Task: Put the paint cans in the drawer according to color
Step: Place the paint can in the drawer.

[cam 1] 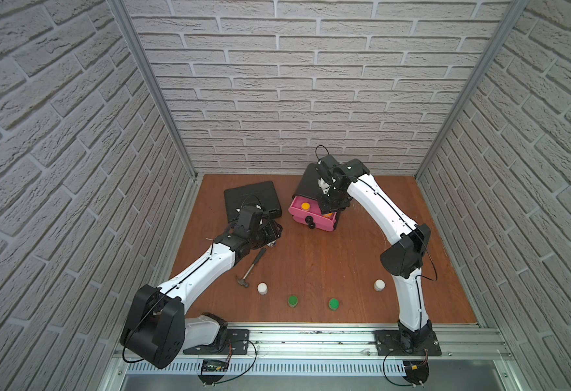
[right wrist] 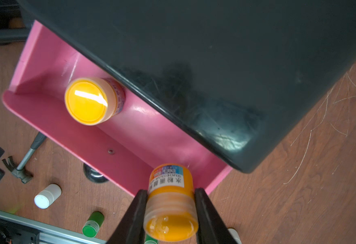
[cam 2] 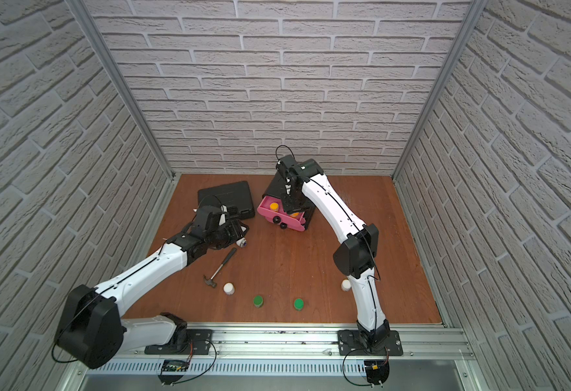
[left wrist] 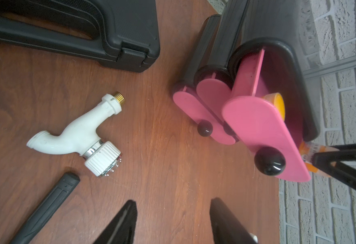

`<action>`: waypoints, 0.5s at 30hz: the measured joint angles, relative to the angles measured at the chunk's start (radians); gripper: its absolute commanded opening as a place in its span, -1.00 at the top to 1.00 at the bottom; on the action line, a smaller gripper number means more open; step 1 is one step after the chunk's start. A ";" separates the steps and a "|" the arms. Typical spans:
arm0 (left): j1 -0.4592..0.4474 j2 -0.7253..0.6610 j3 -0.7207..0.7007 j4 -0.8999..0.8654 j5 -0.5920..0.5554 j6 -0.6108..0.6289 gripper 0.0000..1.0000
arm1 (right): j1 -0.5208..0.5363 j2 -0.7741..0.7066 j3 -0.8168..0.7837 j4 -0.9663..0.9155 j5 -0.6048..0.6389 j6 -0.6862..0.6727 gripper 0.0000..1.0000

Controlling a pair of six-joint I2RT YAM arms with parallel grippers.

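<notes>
Right jaws pinch a round orange jar (right wrist: 170,202) at the glossy pink drawer (right wrist: 141,131); left jaws parted

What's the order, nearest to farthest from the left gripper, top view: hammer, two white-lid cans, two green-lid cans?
1. hammer, beside the left gripper
2. left white-lid can, at hammer head
3. left green-lid can, front centre
4. right green-lid can, next over
5. right white-lid can, by right arm

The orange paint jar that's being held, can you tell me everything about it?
The held orange-yellow paint can is a small round jar of glossy plastic, with a white label of printed characters and a blue patch. The right end effector is shut on it, pinching it from two opposite sides. It hangs over one end of the open pink drawer.
</notes>
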 measured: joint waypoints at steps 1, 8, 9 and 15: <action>0.000 0.000 0.000 0.001 0.001 0.002 -0.20 | 0.000 0.008 0.002 0.001 0.001 -0.001 0.78; 0.000 0.012 0.005 0.010 0.012 0.006 -0.20 | -0.001 0.044 0.007 0.000 0.013 -0.007 0.53; 0.000 0.015 0.008 0.011 0.013 0.006 -0.20 | -0.002 0.047 0.008 0.000 0.014 -0.007 0.49; -0.010 0.050 0.028 0.042 0.023 0.006 -0.19 | -0.004 0.047 0.016 0.000 0.022 -0.011 0.24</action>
